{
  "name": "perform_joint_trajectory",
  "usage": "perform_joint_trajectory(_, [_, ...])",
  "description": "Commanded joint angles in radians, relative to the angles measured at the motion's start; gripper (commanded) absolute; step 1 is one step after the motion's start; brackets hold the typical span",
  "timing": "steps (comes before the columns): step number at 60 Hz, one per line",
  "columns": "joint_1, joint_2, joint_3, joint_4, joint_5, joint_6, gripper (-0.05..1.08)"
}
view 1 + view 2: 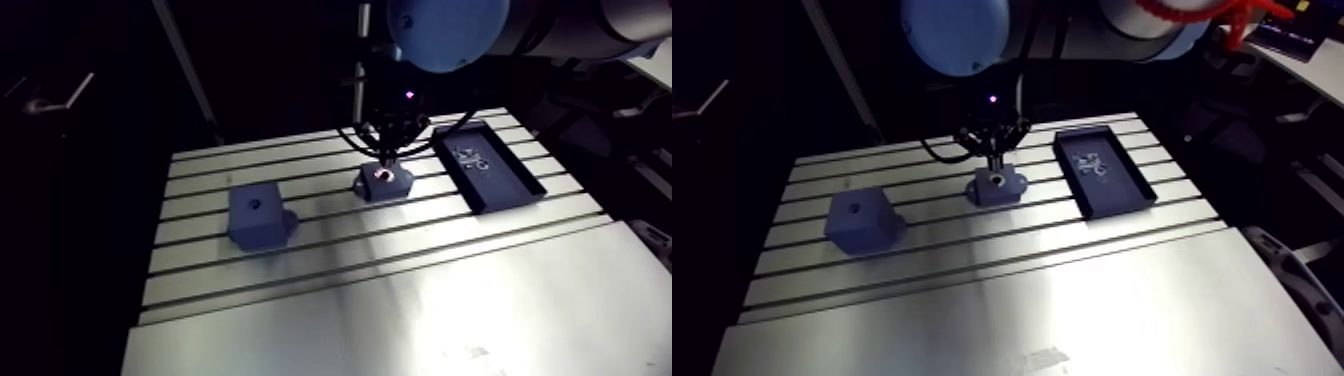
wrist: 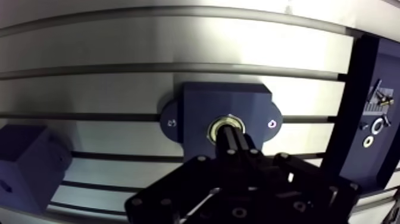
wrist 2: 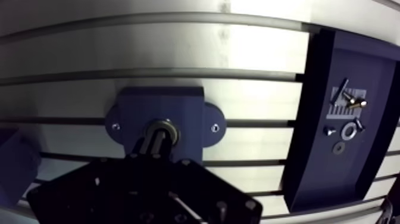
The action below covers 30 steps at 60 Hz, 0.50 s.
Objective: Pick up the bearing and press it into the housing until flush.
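A dark blue flanged housing [image 2: 196, 101] sits on the slotted table [image 1: 400, 290], near its middle toward the back. A metal bearing [image 2: 226, 123] shows as a shiny ring in the housing's central bore. My gripper [image 2: 230, 136] comes straight down over the housing [image 1: 383, 183]. Its two black fingers are shut together, and their tips are in the bearing's hole. The part of the bearing behind the fingers is hidden. I cannot tell how deep the bearing sits in the bore.
A dark blue cube-like block [image 1: 258, 215] with a small hole on top stands to the housing's left. A black tray [image 1: 490, 165] holding screws and washers [image 3: 345, 113] lies to its right. The table's near half is bare metal.
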Motion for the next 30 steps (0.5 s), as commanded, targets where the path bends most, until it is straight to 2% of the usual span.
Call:
perform_joint_trajectory(1, [0.004,-0.048,-0.013,0.028,0.0,0.0,1.04])
perform_joint_trajectory(4, [0.005,-0.062,-0.015,0.058,-0.002,0.002,0.98])
perform_joint_trajectory(5, [0.004,-0.07,-0.019,0.08,-0.002,0.007,0.83])
perform_joint_trajectory(6, [0.004,-0.07,-0.019,0.08,-0.002,0.007,0.83])
perform_joint_trajectory(8, [0.006,-0.085,-0.038,0.165,-0.006,0.009,0.03])
perform_joint_trajectory(9, [0.006,-0.085,-0.038,0.165,-0.006,0.009,0.03])
perform_joint_trajectory(10, [0.006,-0.095,-0.052,0.221,-0.002,0.011,0.01])
perform_joint_trajectory(11, [0.006,-0.095,-0.052,0.221,-0.002,0.011,0.01])
perform_joint_trajectory(14, [0.005,-0.116,-0.086,0.322,-0.002,0.015,0.0])
perform_joint_trajectory(17, [0.004,-0.129,-0.1,0.361,-0.002,0.015,0.0])
perform_joint_trajectory(21, [0.002,-0.186,-0.15,0.456,-0.006,0.017,0.0])
perform_joint_trajectory(30, [0.003,-0.239,-0.234,0.567,-0.005,0.02,0.0])
